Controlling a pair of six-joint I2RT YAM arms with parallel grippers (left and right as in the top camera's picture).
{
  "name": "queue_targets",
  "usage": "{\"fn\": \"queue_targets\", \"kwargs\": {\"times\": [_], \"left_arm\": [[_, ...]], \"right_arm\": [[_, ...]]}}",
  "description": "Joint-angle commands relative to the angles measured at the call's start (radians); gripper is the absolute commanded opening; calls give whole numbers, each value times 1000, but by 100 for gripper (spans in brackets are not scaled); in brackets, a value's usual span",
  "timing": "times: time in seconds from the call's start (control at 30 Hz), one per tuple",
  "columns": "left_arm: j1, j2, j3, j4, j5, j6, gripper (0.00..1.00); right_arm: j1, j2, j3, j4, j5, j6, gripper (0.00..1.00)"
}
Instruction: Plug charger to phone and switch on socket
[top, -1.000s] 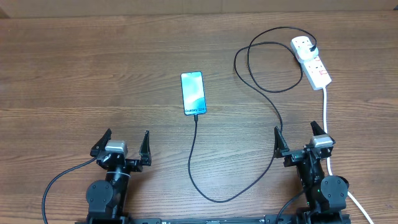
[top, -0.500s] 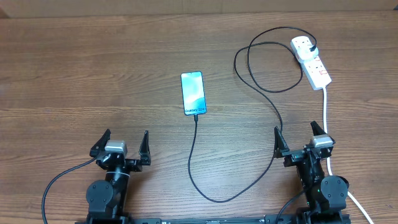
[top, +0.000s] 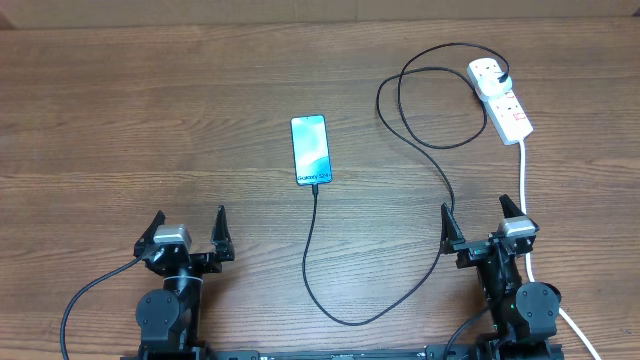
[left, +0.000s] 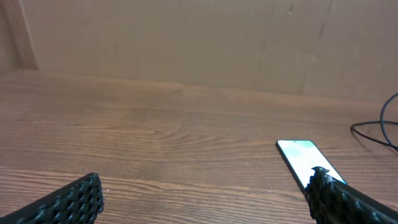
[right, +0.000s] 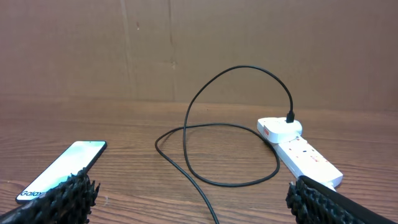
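Overhead view: the phone (top: 310, 150) is lying flat and face up near the middle of the wooden tabletop (top: 150, 110), its screen showing a light blue gradient. The charger (top: 350, 322) is meeting the phone's near short edge with its connector tip. From there its black cable is running toward the arms, curving right and passing close to the right hand (top: 475, 205). It is then looping on the far right side before ending at the socket (top: 503, 98). Its plug is sitting in the middle outlet of this white strip, which is lying near the far right corner. Whether the red switches are on cannot be told. A thick white cord (top: 524, 180) is trailing from the socket's near end past the right arm. The left hand (top: 190, 212) is hovering at the near left, well apart from the phone, its fingers spread wide and gripping nothing. The right hand's fingers are likewise standing apart, empty.
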Motion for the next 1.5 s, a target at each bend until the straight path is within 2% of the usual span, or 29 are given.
{"fn": "queue_targets", "kwargs": {"times": [0.0, 0.1, 0.23, 0.33, 1.47], "left_arm": [[-22, -12, -6, 5, -44, -21, 100], [-48, -12, -6, 8, -76, -11, 100], [-44, -12, -6, 5, -40, 82, 100], [-44, -12, -6, 3, -35, 109, 100], [-43, -12, -6, 5, -5, 111, 100]], "right_arm": [[-5, -9, -10, 8, 10, 2, 100], [-5, -9, -10, 8, 10, 2, 100], [-5, -9, -10, 8, 10, 2, 100], [-5, -9, -10, 8, 10, 2, 100], [-5, -9, -10, 8, 10, 2, 100]]}}
